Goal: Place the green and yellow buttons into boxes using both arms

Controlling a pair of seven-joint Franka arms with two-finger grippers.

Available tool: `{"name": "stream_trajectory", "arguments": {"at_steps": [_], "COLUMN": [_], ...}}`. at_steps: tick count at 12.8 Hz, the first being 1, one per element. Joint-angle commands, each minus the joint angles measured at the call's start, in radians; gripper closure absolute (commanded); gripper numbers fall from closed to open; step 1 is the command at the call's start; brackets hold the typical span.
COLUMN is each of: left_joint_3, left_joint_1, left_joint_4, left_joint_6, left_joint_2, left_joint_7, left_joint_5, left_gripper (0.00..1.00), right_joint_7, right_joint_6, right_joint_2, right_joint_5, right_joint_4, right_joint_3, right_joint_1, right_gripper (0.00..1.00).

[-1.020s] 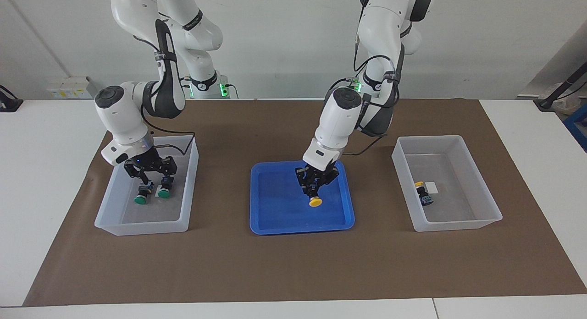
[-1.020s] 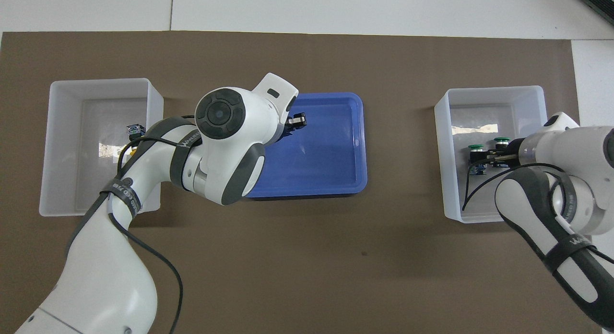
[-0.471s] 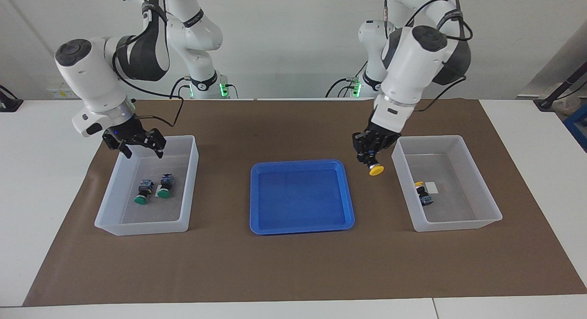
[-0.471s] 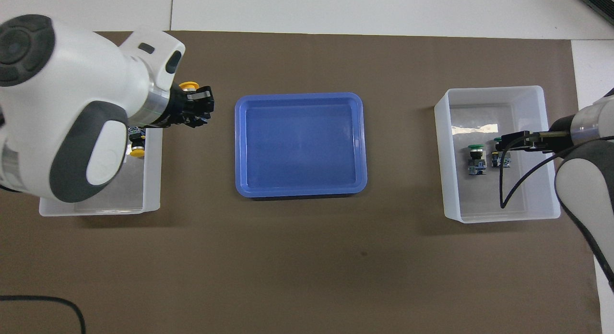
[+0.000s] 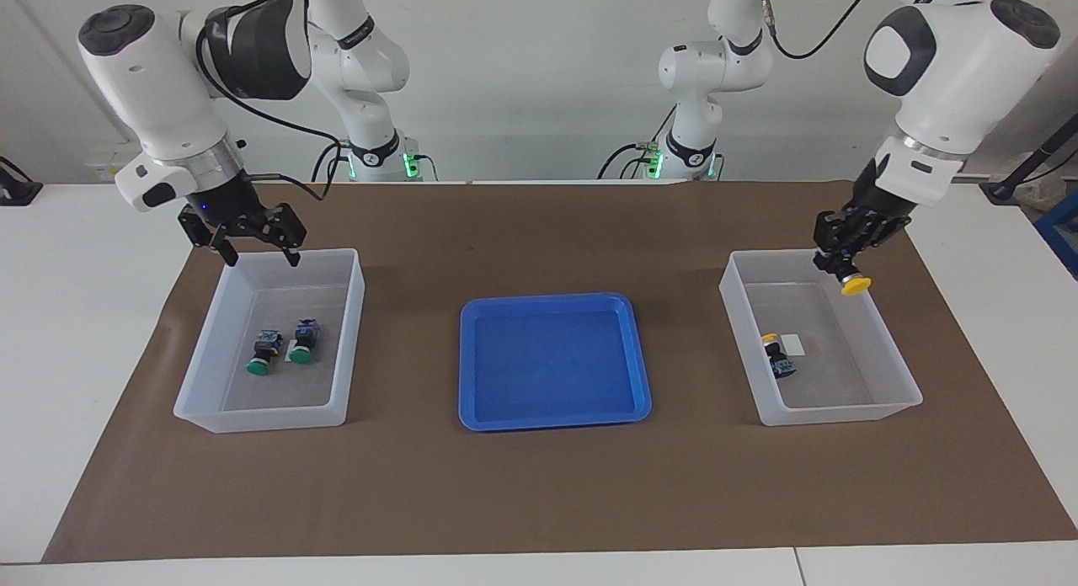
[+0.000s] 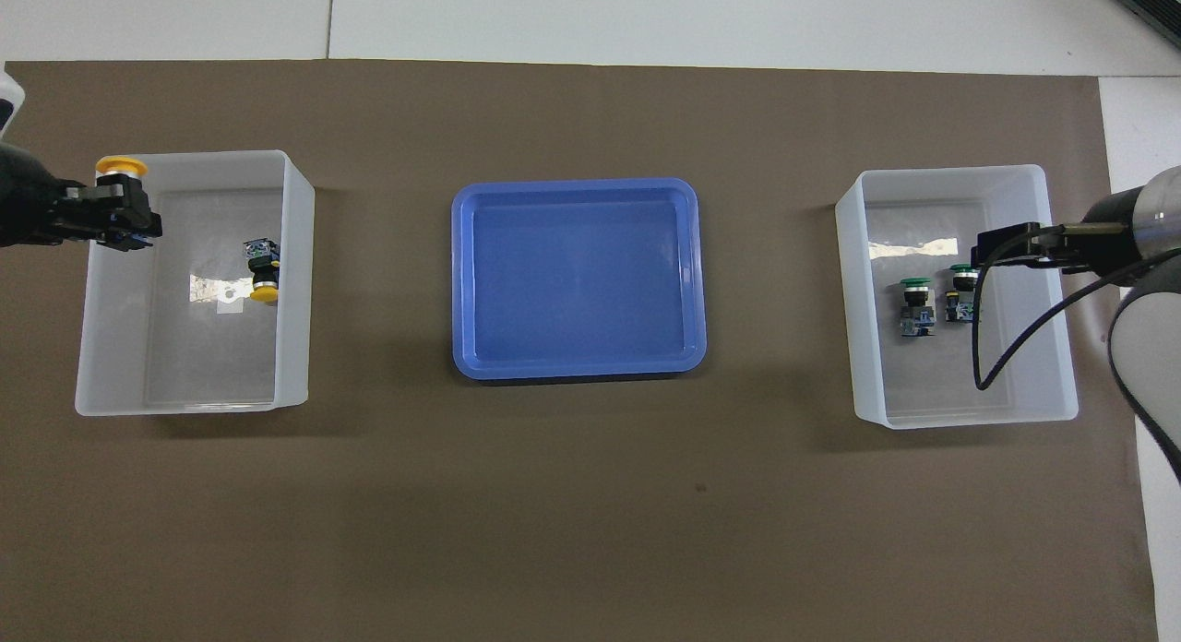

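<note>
My left gripper (image 5: 843, 262) is shut on a yellow button (image 5: 856, 287) and holds it in the air over the outer edge of the white box (image 5: 842, 416) at the left arm's end. It also shows in the overhead view (image 6: 115, 219), with the held yellow cap (image 6: 121, 166). Another yellow button (image 5: 776, 356) lies in that box (image 6: 295, 255). Two green buttons (image 5: 259, 355) (image 5: 303, 342) lie side by side in the white box (image 5: 261, 418) at the right arm's end. My right gripper (image 5: 261, 251) is open and empty above that box.
A blue tray (image 5: 556, 363) with nothing in it sits on the brown mat (image 5: 539, 485) midway between the two boxes. A small white label (image 5: 792, 343) lies beside the yellow button in its box.
My left gripper lifted the yellow button out of the blue tray and carried it over the box at the left arm's end. My right gripper rose from the green buttons and stayed open.
</note>
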Motion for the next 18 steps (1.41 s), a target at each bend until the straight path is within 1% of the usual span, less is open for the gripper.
{"name": "stream_trajectory", "arguments": {"at_steps": [1, 2, 4, 6, 7, 8, 9, 10, 12, 15, 16, 17, 18], "left_joint_3": [-0.012, -0.01, -0.011, -0.011, -0.01, -0.011, -0.011, -0.011, -0.011, -0.011, -0.011, -0.011, -0.011], "left_joint_1": [0.047, 0.049, 0.049, 0.055, 0.06, 0.084, 0.098, 0.099, 0.092, 0.09, 0.084, 0.084, 0.084], "left_joint_4": [-0.212, -0.29, -0.396, -0.449, -0.476, -0.496, -0.5, -0.495, -0.498, -0.497, -0.5, -0.5, -0.5], "left_joint_6": [0.143, 0.226, 0.376, 0.499, 0.562, 0.61, 0.641, 0.674, 0.803, 0.869, 0.889, 0.888, 0.888], "left_joint_2": [-0.094, -0.103, -0.079, -0.039, -0.036, -0.028, 0.0, 0.037, 0.135, 0.209, 0.22, 0.22, 0.22], "left_joint_7": [0.105, 0.106, 0.106, 0.115, 0.129, 0.144, 0.178, 0.2, 0.195, 0.198, 0.198, 0.198, 0.198], "left_joint_5": [-0.004, -0.004, -0.002, -0.002, -0.002, -0.002, -0.002, -0.002, -0.002, -0.002, -0.002, -0.002, -0.002], "left_gripper": [1.0, 1.0, 1.0, 1.0, 1.0, 1.0, 1.0, 1.0, 1.0, 1.0, 0.98, 0.89, 0.68], "right_joint_7": [0.018, 0.019, 0.019, 0.019, 0.018, 0.018, 0.015, 0.016, 0.019, 0.018, 0.018, 0.016, 0.016], "right_joint_6": [-0.057, -0.062, -0.05, -0.063, -0.069, -0.082, -0.085, -0.088, -0.094, -0.115, -0.123, -0.125, -0.125], "right_joint_2": [0.019, 0.022, 0.022, 0.022, 0.019, 0.019, 0.019, 0.016, 0.013, 0.005, 0.005, 0.003, -0.001], "right_joint_5": [-0.031, -0.036, -0.037, -0.039, -0.039, -0.037, -0.037, -0.037, -0.039, -0.039, -0.039, -0.037, -0.036], "right_joint_4": [0.064, 0.073, 0.079, 0.078, 0.076, 0.076, 0.076, 0.076, 0.076, 0.075, 0.076, 0.076, 0.075], "right_joint_3": [0.007, 0.008, 0.008, 0.008, 0.008, 0.008, 0.008, -0.001, -0.076, -0.108, -0.146, -0.183, -0.191], "right_joint_1": [-0.006, -0.004, 0.013, 0.013, 0.013, 0.013, 0.014, 0.039, 0.132, 0.162, 0.197, 0.224, 0.232], "right_gripper": [0.0, 0.0, 0.0, 0.0, 0.0, 0.0, 0.0, 0.0, 0.0, 0.0, 0.0, 0.0, 0.0]}}
